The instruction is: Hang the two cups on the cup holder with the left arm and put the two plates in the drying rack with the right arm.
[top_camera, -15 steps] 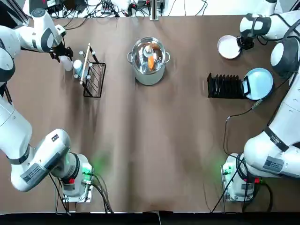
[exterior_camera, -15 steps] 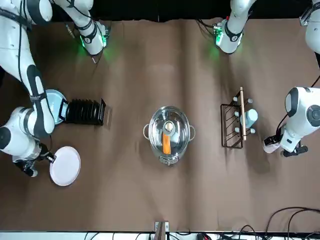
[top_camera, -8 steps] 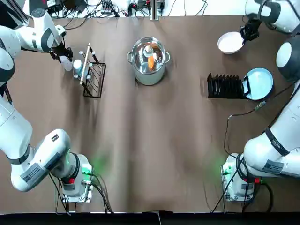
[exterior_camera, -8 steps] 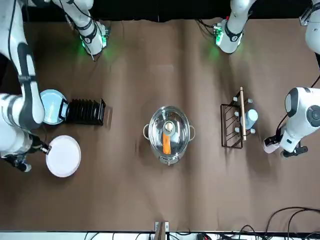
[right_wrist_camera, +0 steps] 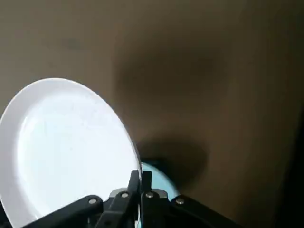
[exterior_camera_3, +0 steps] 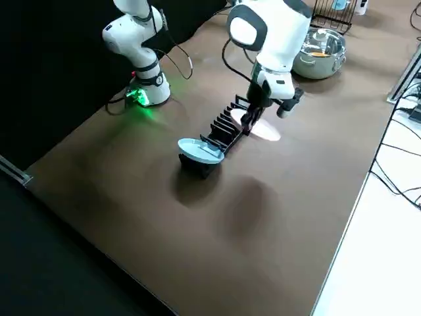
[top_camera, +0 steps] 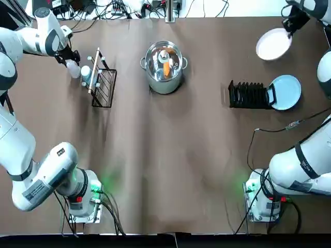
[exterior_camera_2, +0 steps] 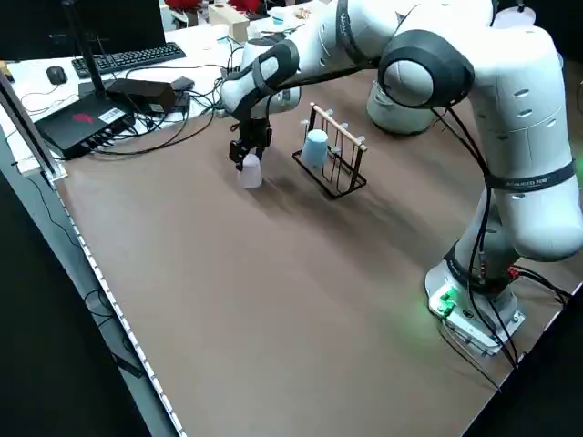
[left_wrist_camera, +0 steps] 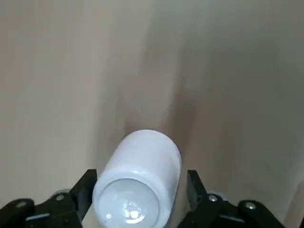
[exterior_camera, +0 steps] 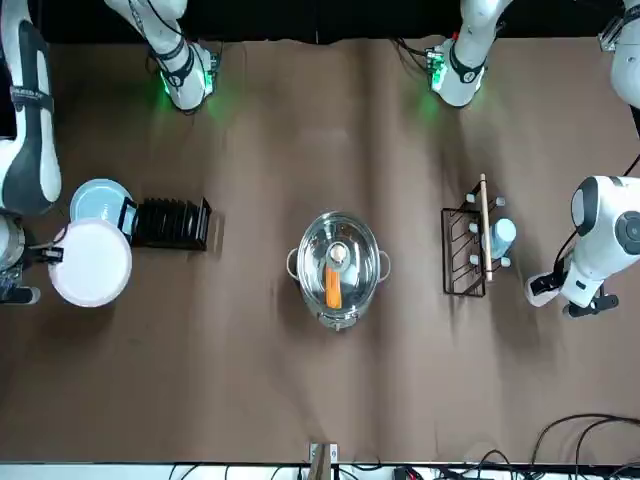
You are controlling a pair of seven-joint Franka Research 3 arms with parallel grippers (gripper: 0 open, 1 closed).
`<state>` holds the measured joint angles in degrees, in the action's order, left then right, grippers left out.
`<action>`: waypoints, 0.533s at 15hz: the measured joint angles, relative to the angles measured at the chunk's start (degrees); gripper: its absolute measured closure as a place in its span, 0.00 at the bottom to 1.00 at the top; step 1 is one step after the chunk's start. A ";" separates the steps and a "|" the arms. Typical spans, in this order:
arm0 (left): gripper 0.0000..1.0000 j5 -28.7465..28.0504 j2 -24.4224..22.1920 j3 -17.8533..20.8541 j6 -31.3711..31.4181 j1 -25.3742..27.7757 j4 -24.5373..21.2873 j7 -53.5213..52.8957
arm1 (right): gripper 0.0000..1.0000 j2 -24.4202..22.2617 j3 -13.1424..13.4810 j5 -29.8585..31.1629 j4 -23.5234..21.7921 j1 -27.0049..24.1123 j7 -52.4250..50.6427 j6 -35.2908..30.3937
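While your left gripper [top_camera: 70, 58] is closing around the white cup [top_camera: 73, 68] just beside the holder [top_camera: 102, 81], where the blue cup [top_camera: 86, 73] hangs, your right gripper [top_camera: 290, 27] grips the white plate [top_camera: 273, 44] by its rim, lifted beyond the rack [top_camera: 249, 95]. The blue plate [top_camera: 286, 92] leans at the rack's outer end.

You have two cups, a white cup [top_camera: 72, 68] and a blue cup [top_camera: 86, 72], and two plates, white plate [top_camera: 273, 43] and blue plate [top_camera: 286, 92]. You also have one cup holder [top_camera: 101, 82], one drying rack [top_camera: 249, 95] and one steel pot [top_camera: 164, 66].
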<state>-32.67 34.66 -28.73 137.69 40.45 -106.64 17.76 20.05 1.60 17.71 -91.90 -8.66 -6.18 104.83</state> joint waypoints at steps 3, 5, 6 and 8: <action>0.17 0.00 0.23 -0.03 0.00 -0.10 0.40 0.00 | 0.97 -0.44 0.04 8.63 -3.92 -0.07 -1.11 0.17; 0.21 0.00 0.50 -0.04 0.06 -0.14 0.55 0.04 | 0.97 -1.48 -0.10 13.80 -7.39 0.21 -1.28 0.41; 0.30 0.00 0.59 -0.09 0.16 -0.13 0.67 0.10 | 0.97 -2.34 -0.23 16.14 -9.21 0.50 -1.28 0.46; 0.33 0.00 0.71 -0.20 0.19 -0.18 1.03 0.19 | 0.97 -4.35 -0.39 18.26 -12.52 1.55 -1.37 0.47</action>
<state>-32.67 35.37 -28.94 137.88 40.27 -105.61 17.96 15.70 1.21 35.97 -104.42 -7.10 -7.56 105.30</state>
